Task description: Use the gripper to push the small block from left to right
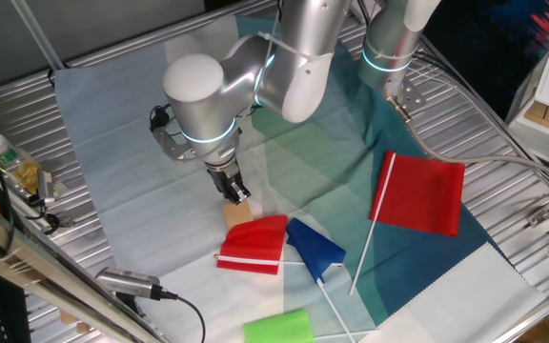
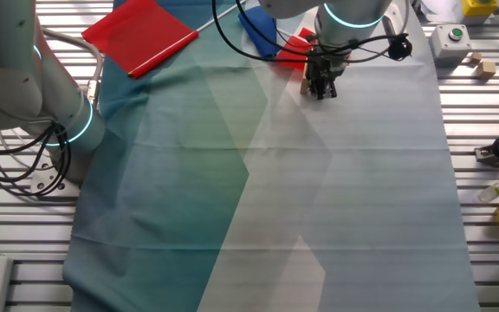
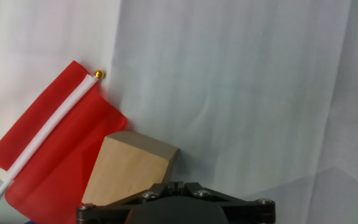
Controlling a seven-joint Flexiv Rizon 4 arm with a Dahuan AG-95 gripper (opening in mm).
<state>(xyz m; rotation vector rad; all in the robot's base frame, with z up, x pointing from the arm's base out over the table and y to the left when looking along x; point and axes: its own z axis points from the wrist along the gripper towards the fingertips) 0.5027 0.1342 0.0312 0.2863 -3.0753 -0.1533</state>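
The small tan wooden block [image 1: 238,212] sits on the pale cloth, against the edge of a small red flag [image 1: 254,245]. In the hand view the block [image 3: 129,169] fills the lower left, overlapping the red flag [image 3: 55,149]. My black gripper [image 1: 233,191] stands upright with its tips right at the block's far side, touching or nearly so. Its fingers look pressed together, with nothing between them. In the other fixed view the gripper [image 2: 323,89] hides most of the block [image 2: 305,86].
A blue flag [image 1: 315,250] lies right of the small red flag, a large red flag [image 1: 419,193] farther right, a green piece [image 1: 277,329] at the front edge. A second silver arm [image 1: 396,43] stands behind. A bottle [image 1: 14,164] and cables lie at left.
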